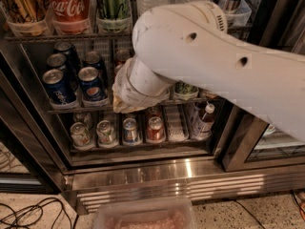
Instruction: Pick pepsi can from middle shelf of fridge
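Pepsi can (91,84) upright at front of middle shelf (71,109), left lanes; second blue can (58,87) just beside it, further left. Gripper (125,97) just right of pepsi can, at shelf level in fridge (143,168); open or closed, cannot tell. Best approach: shift left, centre on can body, spare neighbours. White arm (214,66) hides shelf's middle and right lanes.

Pepsi can (92,84) stands upright at the near edge of the middle shelf (81,109), blue with a silver top, globe logo facing out. More blue cans sit to its left and behind it. The fridge (167,171) shows a dark frame and a shiny steel base strip. The gripper (123,95) is just right of the can, at shelf level.
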You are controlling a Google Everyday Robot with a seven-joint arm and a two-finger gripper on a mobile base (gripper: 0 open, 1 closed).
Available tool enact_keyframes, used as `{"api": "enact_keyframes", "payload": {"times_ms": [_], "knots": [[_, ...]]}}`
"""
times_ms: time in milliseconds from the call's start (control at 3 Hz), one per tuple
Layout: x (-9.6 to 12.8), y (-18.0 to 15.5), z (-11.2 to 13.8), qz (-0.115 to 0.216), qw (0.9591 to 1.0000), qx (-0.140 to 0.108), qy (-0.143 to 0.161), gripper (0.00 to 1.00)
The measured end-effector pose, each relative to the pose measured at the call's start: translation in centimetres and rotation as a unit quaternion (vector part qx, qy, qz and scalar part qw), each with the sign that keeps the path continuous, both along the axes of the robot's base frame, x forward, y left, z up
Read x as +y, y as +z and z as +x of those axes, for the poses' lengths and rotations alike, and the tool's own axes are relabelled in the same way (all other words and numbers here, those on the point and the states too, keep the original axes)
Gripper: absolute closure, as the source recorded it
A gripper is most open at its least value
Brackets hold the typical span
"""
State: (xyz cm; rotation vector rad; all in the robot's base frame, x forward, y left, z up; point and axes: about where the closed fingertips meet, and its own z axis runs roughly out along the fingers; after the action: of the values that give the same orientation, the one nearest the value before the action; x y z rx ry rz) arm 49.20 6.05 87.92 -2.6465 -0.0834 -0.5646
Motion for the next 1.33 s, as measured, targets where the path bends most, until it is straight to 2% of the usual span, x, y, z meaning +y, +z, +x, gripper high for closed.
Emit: {"api": "enact_keyframes", "payload": {"times_ms": [333, 667, 1333], "knots": [[3.2, 0.5, 2.1, -0.006, 0.9976, -0.058, 0.038, 1.0], [5.3, 1.5, 3.0, -0.02, 0.9933, -0.101, 0.052, 1.0], [5.4, 1.6, 3.0, -0.026, 0.9921, -0.109, 0.057, 1.0]]}}
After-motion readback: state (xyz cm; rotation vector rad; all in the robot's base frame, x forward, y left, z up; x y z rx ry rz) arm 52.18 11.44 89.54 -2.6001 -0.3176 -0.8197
